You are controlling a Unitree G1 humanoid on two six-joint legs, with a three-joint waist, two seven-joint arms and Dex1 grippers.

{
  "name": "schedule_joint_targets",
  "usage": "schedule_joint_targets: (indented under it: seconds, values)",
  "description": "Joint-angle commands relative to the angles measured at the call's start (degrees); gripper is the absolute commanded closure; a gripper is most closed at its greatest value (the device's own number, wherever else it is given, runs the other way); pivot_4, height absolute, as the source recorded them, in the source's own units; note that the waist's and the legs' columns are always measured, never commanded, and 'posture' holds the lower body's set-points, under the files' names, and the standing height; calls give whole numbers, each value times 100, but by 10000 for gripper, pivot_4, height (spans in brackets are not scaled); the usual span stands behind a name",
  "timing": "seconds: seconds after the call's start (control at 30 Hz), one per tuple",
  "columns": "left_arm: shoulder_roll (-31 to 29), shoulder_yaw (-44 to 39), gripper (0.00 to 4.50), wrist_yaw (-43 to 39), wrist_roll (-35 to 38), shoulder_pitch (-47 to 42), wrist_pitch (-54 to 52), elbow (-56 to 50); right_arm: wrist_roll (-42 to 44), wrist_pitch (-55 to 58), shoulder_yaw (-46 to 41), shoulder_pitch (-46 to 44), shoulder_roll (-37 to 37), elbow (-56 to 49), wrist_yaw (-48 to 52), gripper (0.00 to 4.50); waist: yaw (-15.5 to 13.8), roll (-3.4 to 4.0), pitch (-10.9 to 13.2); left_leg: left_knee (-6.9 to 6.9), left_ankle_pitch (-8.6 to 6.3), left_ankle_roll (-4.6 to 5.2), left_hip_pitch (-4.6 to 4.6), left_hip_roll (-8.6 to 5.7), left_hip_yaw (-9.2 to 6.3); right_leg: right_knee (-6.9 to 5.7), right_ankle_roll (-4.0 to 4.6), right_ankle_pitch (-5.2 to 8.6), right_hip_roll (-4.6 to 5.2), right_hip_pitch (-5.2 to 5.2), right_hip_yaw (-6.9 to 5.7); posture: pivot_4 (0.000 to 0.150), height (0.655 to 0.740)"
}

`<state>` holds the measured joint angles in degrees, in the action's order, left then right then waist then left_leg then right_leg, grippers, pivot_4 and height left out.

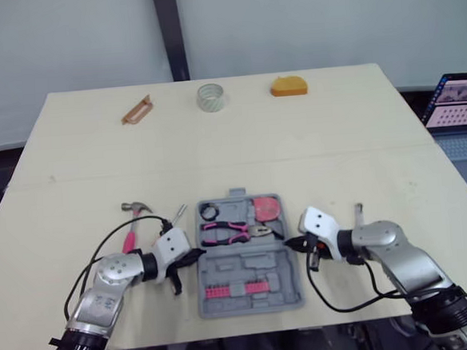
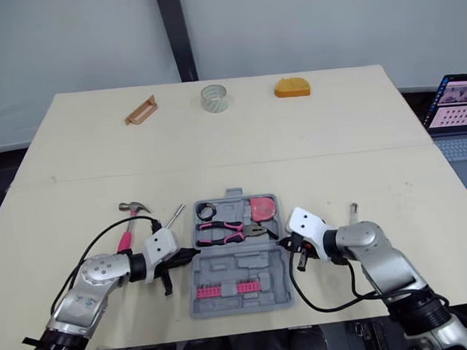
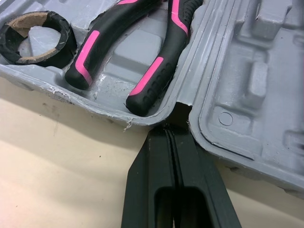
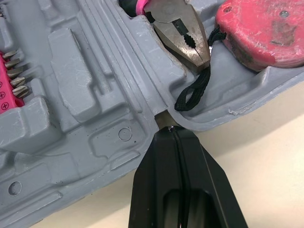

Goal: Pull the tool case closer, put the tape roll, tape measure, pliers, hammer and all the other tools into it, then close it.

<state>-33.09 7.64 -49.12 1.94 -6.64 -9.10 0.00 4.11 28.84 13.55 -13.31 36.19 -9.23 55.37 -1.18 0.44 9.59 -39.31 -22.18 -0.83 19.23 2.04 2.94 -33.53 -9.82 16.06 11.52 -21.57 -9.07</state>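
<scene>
The grey tool case (image 1: 248, 266) lies open near the table's front edge. Its far half holds a black tape roll (image 1: 209, 211), pink-handled pliers (image 1: 229, 233) and a red tape measure (image 1: 264, 209). The near half holds a pink bit set (image 1: 229, 289). My left gripper (image 1: 193, 256) is shut, its tips at the hinge notch on the case's left edge (image 3: 183, 107). My right gripper (image 1: 290, 241) is shut too, its tips at the notch on the right edge (image 4: 166, 118). A pink-handled hammer (image 1: 133, 222) and a screwdriver (image 1: 176, 217) lie left of the case.
A small metal tool (image 1: 358, 212) lies right of the case. Along the far edge are a brown handle-shaped tool (image 1: 137, 110), a clear tape roll (image 1: 211, 96) and an orange object (image 1: 289, 85). A laptop (image 1: 457, 103) stands beyond the table's right edge.
</scene>
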Motion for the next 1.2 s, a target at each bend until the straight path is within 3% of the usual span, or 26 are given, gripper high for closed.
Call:
schedule_joint_targets:
  seconds: [0.03, 0.73, 0.83, 0.9, 1.0, 1.2]
  values:
    - [-46, -2, 44651, -40, 43, 12, 130, 15, 120, -96, 86, 64, 28, 6, 134, 44813, 2, 0, 0, 0, 0, 0, 0, 0, 0, 0, 0, 0, 0, 0, 0, 1500, 7400]
    - [-347, -309, 44651, -14, 193, 161, 292, 150, 238, -371, -225, 26, 323, 339, 168, 44813, 75, 0, 1, 6, 0, 0, 1, 0, 0, 4, 0, 0, 0, -1, -2, 1500, 7400]
    - [-491, -676, 44651, -76, 524, 349, 68, -190, 808, -236, -744, 117, 302, 84, 282, 44813, 113, 0, 4, 9, 0, 0, 2, 1, 0, 4, 0, 0, 0, -2, -2, 1500, 7400]
    - [-624, -1346, 44651, -158, 1184, 555, -385, -669, 1377, 94, -1392, 193, 417, -106, 352, 44813, 123, -3, 21, 12, 0, 0, 3, 0, -1, 6, 0, 0, 0, -3, -3, 1500, 7400]
    - [-1002, -2426, 31398, -337, 1882, 971, -944, -979, 1992, 558, -2329, 366, 788, -29, 498, 35794, 121, -25, 47, 11, 0, 0, 8, 2, -5, 7, 0, 0, 1, -5, -4, 1500, 7400]
    - [-1376, -4003, 246, -285, 2365, 1756, -1466, -876, 2201, 405, -3416, 777, 1410, 1069, 702, 4274, 120, -27, 52, 18, -3, 4, 7, 2, -2, 15, -1, 0, 0, -4, -4, 1500, 7400]
